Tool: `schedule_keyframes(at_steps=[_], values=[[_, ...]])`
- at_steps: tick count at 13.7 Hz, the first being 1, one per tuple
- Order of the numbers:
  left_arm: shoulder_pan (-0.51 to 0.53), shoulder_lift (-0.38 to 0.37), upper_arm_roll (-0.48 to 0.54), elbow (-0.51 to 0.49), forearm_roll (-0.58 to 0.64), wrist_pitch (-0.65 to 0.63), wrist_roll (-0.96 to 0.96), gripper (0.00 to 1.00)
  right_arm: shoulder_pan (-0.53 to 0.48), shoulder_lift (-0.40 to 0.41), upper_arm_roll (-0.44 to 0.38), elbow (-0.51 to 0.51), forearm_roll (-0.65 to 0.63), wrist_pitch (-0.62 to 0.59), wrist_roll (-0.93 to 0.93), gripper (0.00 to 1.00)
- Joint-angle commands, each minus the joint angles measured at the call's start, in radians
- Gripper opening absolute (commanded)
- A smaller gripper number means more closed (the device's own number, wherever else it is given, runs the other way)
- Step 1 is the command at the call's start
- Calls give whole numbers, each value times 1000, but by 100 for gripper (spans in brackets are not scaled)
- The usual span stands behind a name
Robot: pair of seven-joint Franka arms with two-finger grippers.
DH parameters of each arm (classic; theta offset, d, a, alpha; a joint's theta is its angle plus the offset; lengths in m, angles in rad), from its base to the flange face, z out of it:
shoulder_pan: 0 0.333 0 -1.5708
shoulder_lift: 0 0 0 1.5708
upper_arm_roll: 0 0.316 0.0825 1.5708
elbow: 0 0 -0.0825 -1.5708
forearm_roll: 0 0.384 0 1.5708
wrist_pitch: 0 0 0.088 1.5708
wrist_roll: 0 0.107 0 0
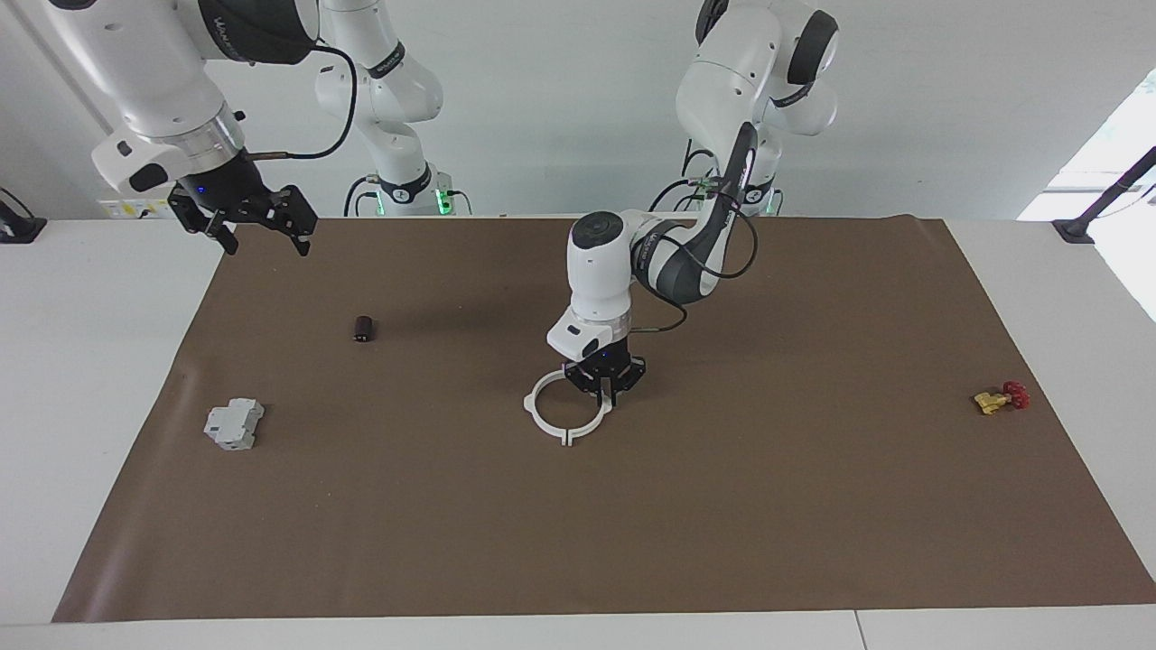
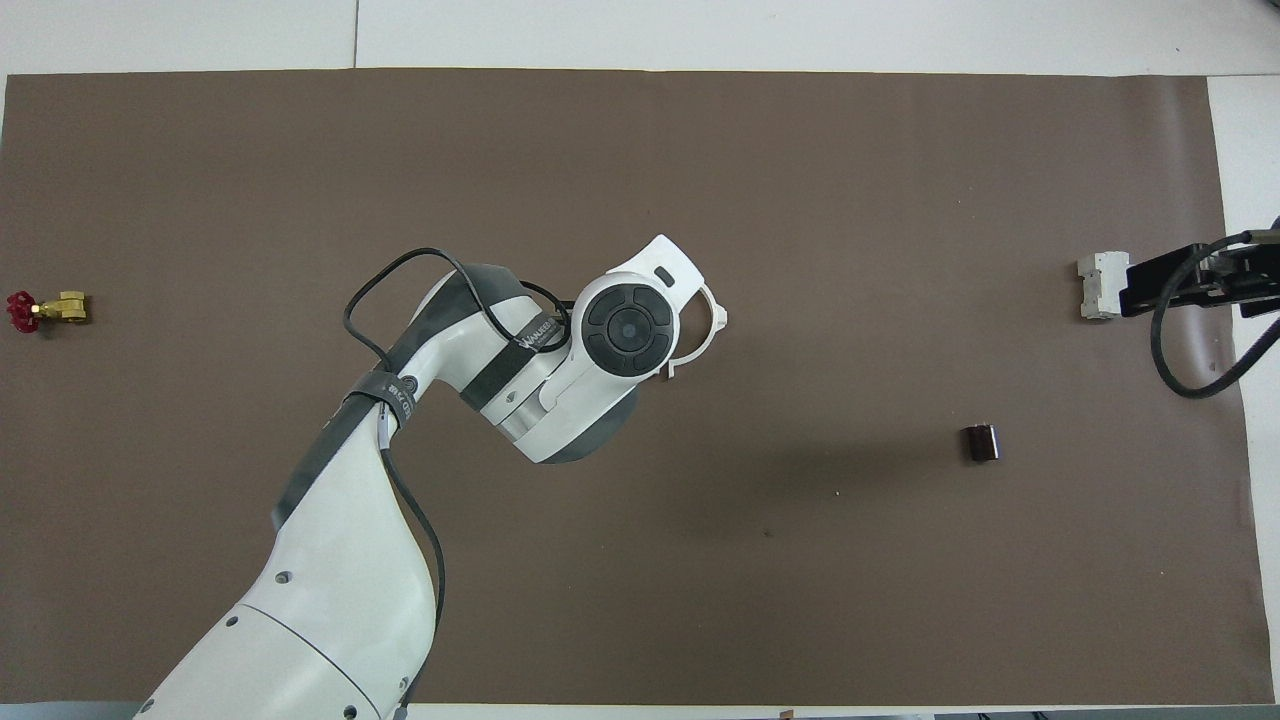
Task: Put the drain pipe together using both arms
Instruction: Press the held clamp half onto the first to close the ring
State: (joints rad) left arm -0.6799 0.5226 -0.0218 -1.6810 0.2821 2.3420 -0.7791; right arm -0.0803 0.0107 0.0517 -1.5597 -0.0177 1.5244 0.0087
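Fingers [image 1: 603, 386] of the left gripper [image 1: 607, 394] are being held pointing down at the ring of the drain pipe [image 1: 567, 413], at the ring's edge nearer the robots and toward the left arm's end; whether the fingers are clamped on the thin plastic or merely resting at it cannot be told. In the overhead view this gripper is being hidden under the arm's own wrist, and only an arc of the drain pipe [image 2: 706, 330] is being shown at the wrist's 3 o'clock edge. The ring is lying flat on the brown mat [image 1: 722, 506] near its centre, with a pair of end tabs showing at the ring's 6 o'clock point in the facing view. The right gripper [image 1: 262, 236] is being held raised over the mat's corner at the right arm's end, its fingers spread apart and nothing between them; this arm is waiting. A small dark cylinder [image 1: 363, 329] is lying at roughly 10 o'clock from the ring in the facing view, and a grey blocky part [image 1: 234, 424] at about 9 o'clock, well apart from it. A brass valve with a red handle [image 1: 1001, 398] is lying at 3 o'clock, near the mat's edge at the left arm's end.
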Motion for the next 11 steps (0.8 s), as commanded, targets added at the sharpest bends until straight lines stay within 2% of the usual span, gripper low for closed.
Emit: schedule_keyframes(at_steps=[1, 11], values=[[-9, -7, 8, -17, -4, 13, -17, 0, -6, 0, 4, 3, 10, -6, -27, 100], [-24, -9, 8, -19, -26, 17, -34, 0, -4, 0, 4, 3, 10, -9, -27, 100]])
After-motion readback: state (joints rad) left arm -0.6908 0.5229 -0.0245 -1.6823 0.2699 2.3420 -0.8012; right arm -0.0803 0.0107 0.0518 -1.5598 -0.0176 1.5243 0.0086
